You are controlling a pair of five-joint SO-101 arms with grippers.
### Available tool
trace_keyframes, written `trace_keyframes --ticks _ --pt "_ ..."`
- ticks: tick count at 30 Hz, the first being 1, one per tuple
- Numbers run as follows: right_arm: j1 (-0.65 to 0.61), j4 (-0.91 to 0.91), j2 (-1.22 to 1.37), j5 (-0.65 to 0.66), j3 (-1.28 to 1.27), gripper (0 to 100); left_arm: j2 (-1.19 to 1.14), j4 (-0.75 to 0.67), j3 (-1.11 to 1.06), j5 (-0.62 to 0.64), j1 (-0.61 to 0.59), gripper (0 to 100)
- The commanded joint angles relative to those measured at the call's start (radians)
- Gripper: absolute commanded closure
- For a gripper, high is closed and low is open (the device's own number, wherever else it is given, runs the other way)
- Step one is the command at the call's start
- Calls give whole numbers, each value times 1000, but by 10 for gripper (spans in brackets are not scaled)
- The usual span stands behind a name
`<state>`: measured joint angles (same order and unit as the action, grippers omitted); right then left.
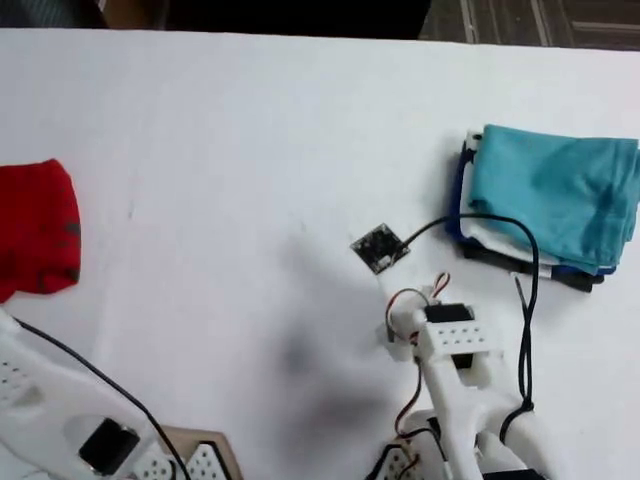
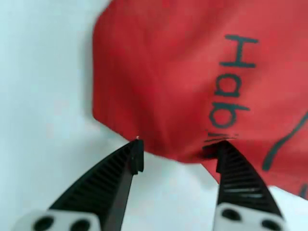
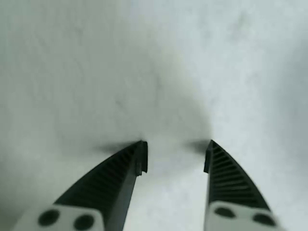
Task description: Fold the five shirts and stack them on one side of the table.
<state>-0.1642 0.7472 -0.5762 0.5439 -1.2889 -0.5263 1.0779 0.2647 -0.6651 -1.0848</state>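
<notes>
Shirts sit at both ends of the white table. Over on the right is a folded stack, with a teal shirt on top and edges of white, blue and black cloth showing beneath it; how many pieces lie under the teal one is hard to count from here. At the far left edge lies the red shirt, loosely bunched and well apart from the stack, with dark lettering across its cloth.

The left gripper hangs at the near edge of that red shirt. Its two black fingers are spread apart, with the hem running between the tips. Whether the tips actually touch the fabric I can't quite make out. The left arm stands at the lower left corner.

The right gripper is also spread wide, with nothing between its fingers, over bare table. The right arm stands toward the lower right, short of the stack. A small circuit board lies between the arm and the table's middle, and a black cable loops from it across the stack's near edge and down beside the arm.
</notes>
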Motion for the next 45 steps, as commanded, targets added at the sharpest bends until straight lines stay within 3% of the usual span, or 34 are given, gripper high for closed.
trace_keyframes --ticks 1,5,10,13,20,26,45 --pt "5 -36 -25 -6 0 796 6 -71 -21 -75 -3 750" --pt "5 -36 -25 -8 0 796 6 -87 -64 -94 21 975" --pt "5 -36 -25 -8 0 796 18 -63 -88 -91 91 975" --pt "5 -38 -25 -8 0 796 40 60 -7 -81 175 976" --pt "5 -38 -25 -8 0 796 210 457 378 110 532 976" --pt "5 -38 -24 -8 0 796 296 643 653 157 819 976" --pt "5 -45 -21 -8 0 796 525 660 1222 184 1125 976"
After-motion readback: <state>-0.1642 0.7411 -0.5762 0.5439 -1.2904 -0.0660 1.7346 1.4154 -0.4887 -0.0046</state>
